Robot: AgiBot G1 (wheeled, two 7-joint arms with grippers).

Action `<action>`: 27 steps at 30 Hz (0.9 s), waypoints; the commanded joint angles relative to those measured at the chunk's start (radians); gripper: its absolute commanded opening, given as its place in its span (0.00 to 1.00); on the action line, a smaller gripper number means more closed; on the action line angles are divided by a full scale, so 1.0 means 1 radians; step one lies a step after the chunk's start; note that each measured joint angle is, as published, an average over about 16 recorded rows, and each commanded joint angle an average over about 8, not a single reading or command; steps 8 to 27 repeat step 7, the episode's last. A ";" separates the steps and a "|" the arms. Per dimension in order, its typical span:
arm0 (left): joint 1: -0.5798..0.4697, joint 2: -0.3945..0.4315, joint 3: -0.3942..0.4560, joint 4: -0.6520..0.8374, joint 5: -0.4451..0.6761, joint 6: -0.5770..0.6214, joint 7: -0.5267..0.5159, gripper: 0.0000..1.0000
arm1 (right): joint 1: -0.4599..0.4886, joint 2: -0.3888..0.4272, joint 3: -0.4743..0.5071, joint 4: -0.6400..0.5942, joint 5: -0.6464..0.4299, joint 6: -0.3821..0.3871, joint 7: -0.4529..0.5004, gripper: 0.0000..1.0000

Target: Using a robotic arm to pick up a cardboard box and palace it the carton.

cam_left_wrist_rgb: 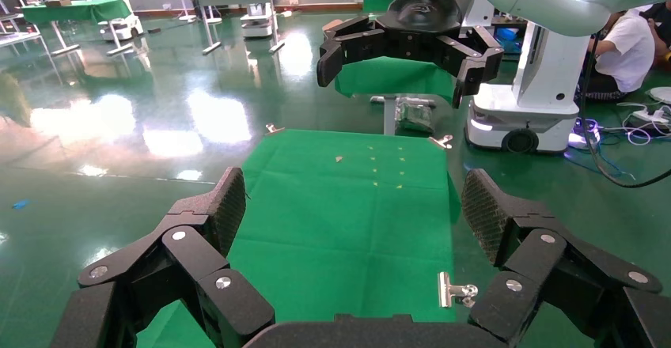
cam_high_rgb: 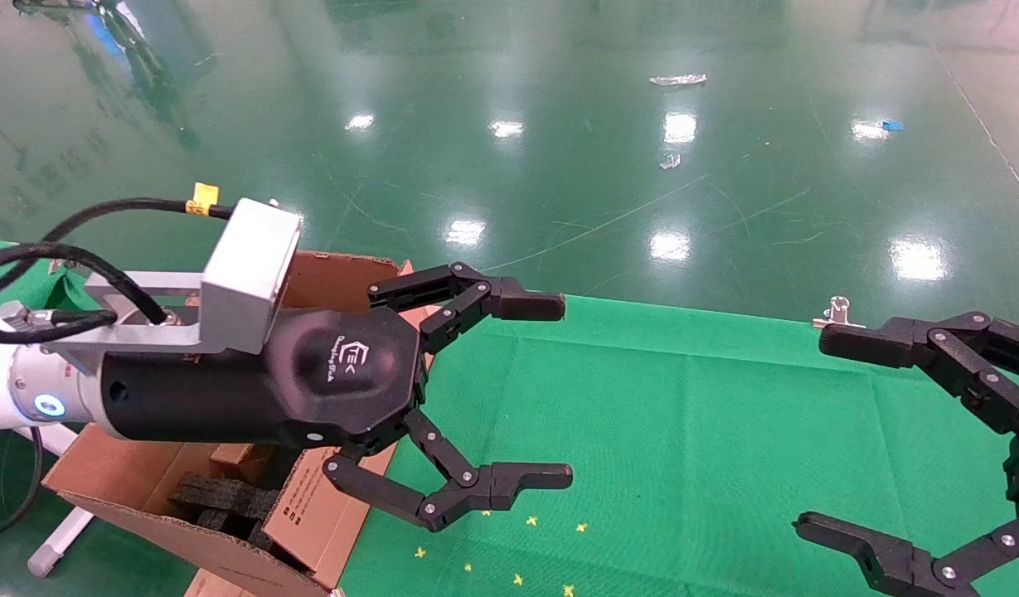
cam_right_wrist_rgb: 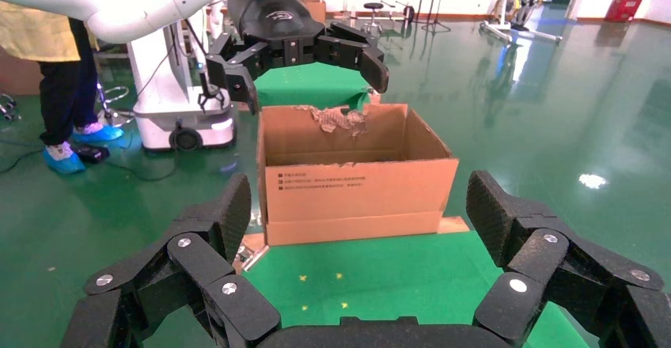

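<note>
My left arm, with white sleeve and silver camera block, holds its gripper [cam_high_rgb: 563, 390] open and empty in the air, just past the carton's table-side flap and over the left end of the green cloth. The carton [cam_high_rgb: 136, 481] stands open at the table's left end, with black foam pieces [cam_high_rgb: 219, 497] inside. It also shows in the right wrist view [cam_right_wrist_rgb: 356, 190], with a torn back edge and small print on its front flap. My right gripper [cam_high_rgb: 812, 433] is open and empty over the table's right end. The small taped cardboard box is not in view.
The green cloth table [cam_high_rgb: 683, 431] has small yellow marks [cam_high_rgb: 517, 572] near its front. Silver binder clips [cam_high_rgb: 837, 311] [cam_left_wrist_rgb: 455, 291] hold the cloth at its edges. A shiny green floor with scraps of litter [cam_high_rgb: 677, 80] lies beyond. A person [cam_right_wrist_rgb: 47, 39] stands by the robot's base.
</note>
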 commanded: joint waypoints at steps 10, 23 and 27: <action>0.000 0.000 0.000 0.000 0.000 0.000 0.000 1.00 | 0.000 0.000 0.000 0.000 0.000 0.000 0.000 1.00; 0.000 0.000 0.000 0.000 0.000 0.000 0.000 1.00 | 0.000 0.000 0.000 0.000 0.000 0.000 0.000 1.00; 0.000 0.000 0.000 0.000 0.000 0.000 0.000 1.00 | 0.000 0.000 0.000 0.000 0.000 0.000 0.000 1.00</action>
